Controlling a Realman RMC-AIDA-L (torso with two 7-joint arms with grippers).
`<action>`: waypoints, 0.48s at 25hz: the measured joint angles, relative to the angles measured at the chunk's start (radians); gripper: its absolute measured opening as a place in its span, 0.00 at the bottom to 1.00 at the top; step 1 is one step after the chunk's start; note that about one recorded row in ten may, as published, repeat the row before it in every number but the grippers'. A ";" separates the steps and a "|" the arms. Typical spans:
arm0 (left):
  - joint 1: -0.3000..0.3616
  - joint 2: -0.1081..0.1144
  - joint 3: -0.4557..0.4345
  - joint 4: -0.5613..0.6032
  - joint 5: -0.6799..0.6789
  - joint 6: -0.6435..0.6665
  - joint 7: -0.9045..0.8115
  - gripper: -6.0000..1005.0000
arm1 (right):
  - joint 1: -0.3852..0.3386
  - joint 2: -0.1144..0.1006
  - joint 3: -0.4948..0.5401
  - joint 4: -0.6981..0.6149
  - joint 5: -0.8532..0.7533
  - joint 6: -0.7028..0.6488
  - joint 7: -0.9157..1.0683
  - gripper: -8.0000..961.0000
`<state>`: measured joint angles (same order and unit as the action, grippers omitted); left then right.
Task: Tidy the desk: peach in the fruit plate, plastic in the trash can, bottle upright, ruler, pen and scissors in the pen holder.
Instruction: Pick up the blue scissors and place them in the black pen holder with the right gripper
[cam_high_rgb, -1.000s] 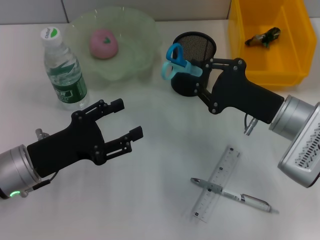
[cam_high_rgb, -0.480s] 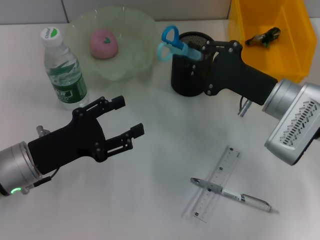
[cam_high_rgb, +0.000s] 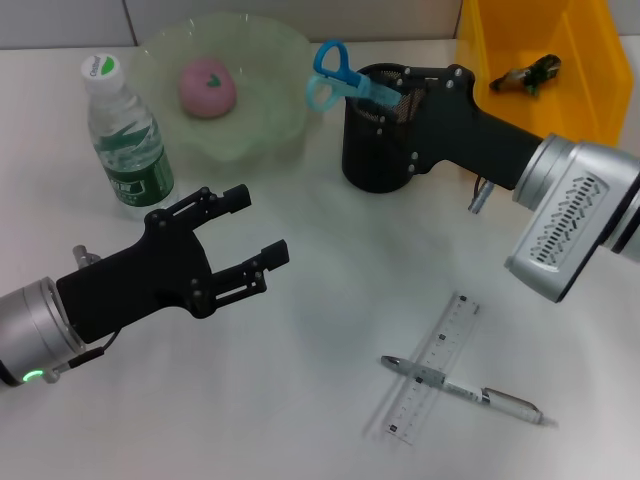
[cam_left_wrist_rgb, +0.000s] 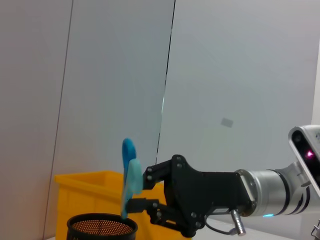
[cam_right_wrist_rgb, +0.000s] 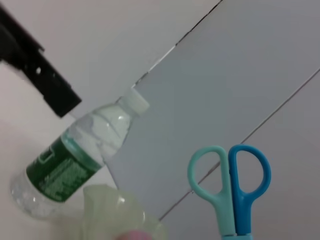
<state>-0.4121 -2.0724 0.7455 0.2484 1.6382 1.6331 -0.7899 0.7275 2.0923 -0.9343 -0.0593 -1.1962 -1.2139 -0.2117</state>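
The right claw (cam_high_rgb: 392, 92) pinches the scissors (cam_high_rgb: 337, 76) by the blade end and holds them over the rim of the black mesh pen holder (cam_high_rgb: 382, 130), in the upper middle of the head view. The blue handle loops stick up and lean toward the upper left, past the holder's edge; the blade tips seem to be at or just inside the mouth, though the claw hides them. The left wrist view shows the scissors (cam_left_wrist_rgb: 129, 176) almost upright above the holder (cam_left_wrist_rgb: 102, 228), held by the right claw (cam_left_wrist_rgb: 145, 192).

The step in hand looks like getting the scissors into the pen holder. The next move calls for lowering them straight into the mouth, then letting go once the blades are well inside, without tipping the holder.

The left claw (cam_high_rgb: 247, 232) hovers spread and empty over the counter (cam_high_rgb: 300, 400) at the middle left.

Outward from there: the bottle (cam_high_rgb: 125, 138) already stands upright at the upper left, the peach (cam_high_rgb: 207, 87) lies in the pale green fruit plate (cam_high_rgb: 270, 130) beside it, and a scrap of plastic (cam_high_rgb: 522, 75) lies in the yellow trash bin (cam_high_rgb: 590, 110) at the upper right. The ruler (cam_high_rgb: 445, 350) and the pen (cam_high_rgb: 470, 392) lie crossed at the lower right of the counter, touching, not yet put away. Nothing stands between the scissors and the holder.
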 joint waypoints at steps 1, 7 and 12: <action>0.000 0.000 0.000 0.000 0.000 0.000 0.000 0.80 | 0.000 0.000 0.000 0.000 0.000 0.000 0.000 0.22; -0.001 0.000 0.000 -0.001 0.000 -0.001 -0.001 0.80 | 0.013 0.000 0.000 0.005 0.001 0.045 -0.002 0.22; -0.001 0.000 0.000 -0.004 0.000 0.000 0.000 0.80 | 0.027 0.000 0.001 0.009 0.001 0.068 0.003 0.22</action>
<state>-0.4127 -2.0724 0.7455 0.2445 1.6382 1.6328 -0.7900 0.7542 2.0923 -0.9332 -0.0507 -1.1949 -1.1463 -0.2088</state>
